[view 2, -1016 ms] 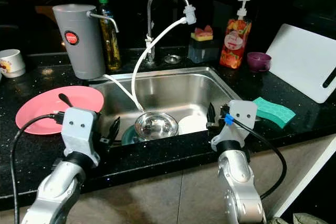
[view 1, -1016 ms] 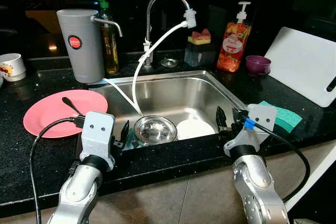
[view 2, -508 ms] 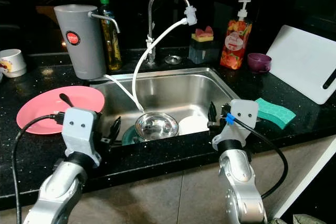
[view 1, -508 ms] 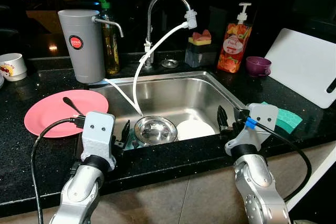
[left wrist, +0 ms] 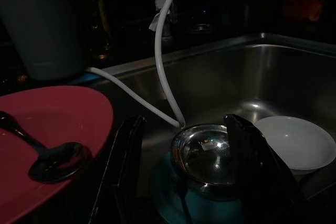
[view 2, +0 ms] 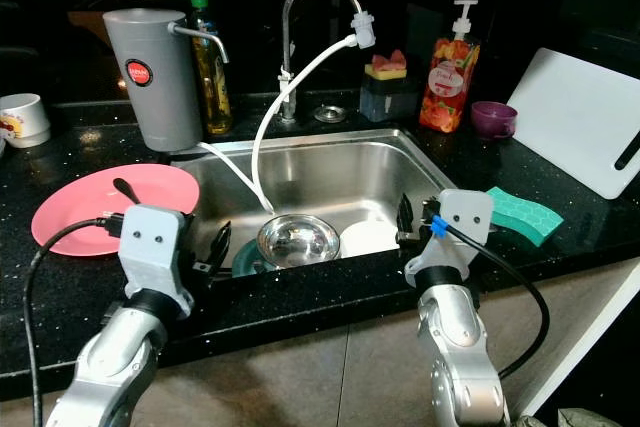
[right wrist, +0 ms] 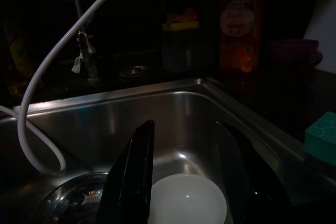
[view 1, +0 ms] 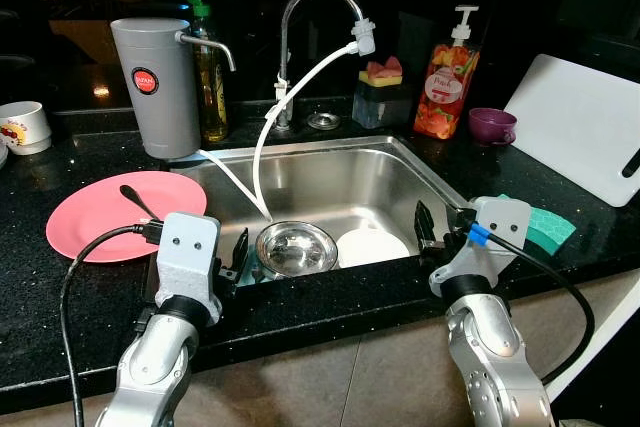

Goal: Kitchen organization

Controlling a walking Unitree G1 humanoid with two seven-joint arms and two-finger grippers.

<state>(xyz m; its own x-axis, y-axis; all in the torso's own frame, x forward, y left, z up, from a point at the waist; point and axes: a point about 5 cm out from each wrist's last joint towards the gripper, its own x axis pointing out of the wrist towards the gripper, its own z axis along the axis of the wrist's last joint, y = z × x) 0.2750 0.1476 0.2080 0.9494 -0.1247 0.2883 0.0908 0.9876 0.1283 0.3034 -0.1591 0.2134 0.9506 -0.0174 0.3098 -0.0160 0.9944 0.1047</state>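
At the sink's [view 1: 425,169] front edge, both grippers hover with jaws spread — left gripper [left wrist: 184,182] to the left of the steel bowl [view 1: 296,247], right gripper [right wrist: 186,177] to the right of the white bowl [view 1: 372,246].

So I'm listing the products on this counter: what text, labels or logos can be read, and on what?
"PAN": end of a word on the round red logo of the grey dispenser; the rest is cut off.
Orange soap bottle: label too blurred to read.
White mug: print unreadable.
Green-capped bottle: no readable text.
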